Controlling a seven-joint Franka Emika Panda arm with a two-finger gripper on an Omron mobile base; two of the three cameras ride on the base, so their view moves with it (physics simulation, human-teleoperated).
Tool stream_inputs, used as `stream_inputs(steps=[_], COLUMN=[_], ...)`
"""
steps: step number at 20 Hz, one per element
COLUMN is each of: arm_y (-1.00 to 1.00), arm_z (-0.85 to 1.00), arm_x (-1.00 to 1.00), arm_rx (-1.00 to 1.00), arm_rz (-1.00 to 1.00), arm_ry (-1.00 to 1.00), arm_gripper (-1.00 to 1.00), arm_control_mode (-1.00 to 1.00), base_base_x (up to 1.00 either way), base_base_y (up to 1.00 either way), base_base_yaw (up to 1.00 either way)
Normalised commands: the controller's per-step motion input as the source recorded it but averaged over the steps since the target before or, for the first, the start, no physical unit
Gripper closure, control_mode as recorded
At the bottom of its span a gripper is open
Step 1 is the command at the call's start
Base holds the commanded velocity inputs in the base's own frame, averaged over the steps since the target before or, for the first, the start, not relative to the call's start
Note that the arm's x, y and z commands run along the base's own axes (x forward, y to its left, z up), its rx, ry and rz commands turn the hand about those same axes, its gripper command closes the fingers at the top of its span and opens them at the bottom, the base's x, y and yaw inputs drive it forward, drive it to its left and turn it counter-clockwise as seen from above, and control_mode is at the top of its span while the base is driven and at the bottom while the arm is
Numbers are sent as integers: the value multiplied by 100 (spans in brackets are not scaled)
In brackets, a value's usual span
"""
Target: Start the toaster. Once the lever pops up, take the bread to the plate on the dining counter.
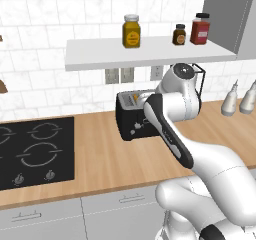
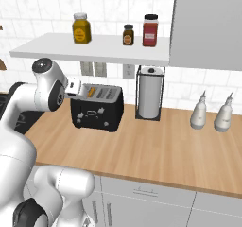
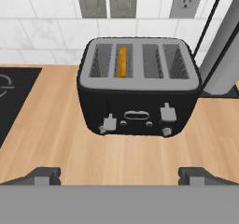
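With the claw (image 3: 119, 174) released, bring one fingertip squarely down on the toaster (image 3: 138, 90) lever (image 3: 109, 123) beneath the bread (image 3: 122, 62)

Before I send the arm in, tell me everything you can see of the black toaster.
The boxy black toaster with a pale silvery top stands upright on the light-wood countertop, near the white tiled wall, between the black hob and the paper-towel holder. The hand view shows four slots in its top; a golden-orange slice edge sits in the second from the left. Its front carries two grey levers, the left one lower than the right, and small pale controls. Nothing but the countertop touches it.
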Motion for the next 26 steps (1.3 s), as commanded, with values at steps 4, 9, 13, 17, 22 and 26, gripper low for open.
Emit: stream_inputs(steps=[4,9,13,17,22,26], arm_y=[0,0,0,0,0,0], arm_z=[0,0,0,0,0,0], arm_x=[0,0,0,0,0,0], arm_rx=[0,0,0,0,0,0], arm_rz=[0,0,0,0,0,0], arm_ry=[0,0,0,0,0,0], arm_gripper=[-100,-100,-100,-100,-100,-100], arm_control_mode=[-100,-100,-100,-100,-100,-100], base_base_x=[0,0,0,0,0,0], base_base_y=[0,0,0,0,0,0], base_base_yaw=[0,0,0,0,0,0])
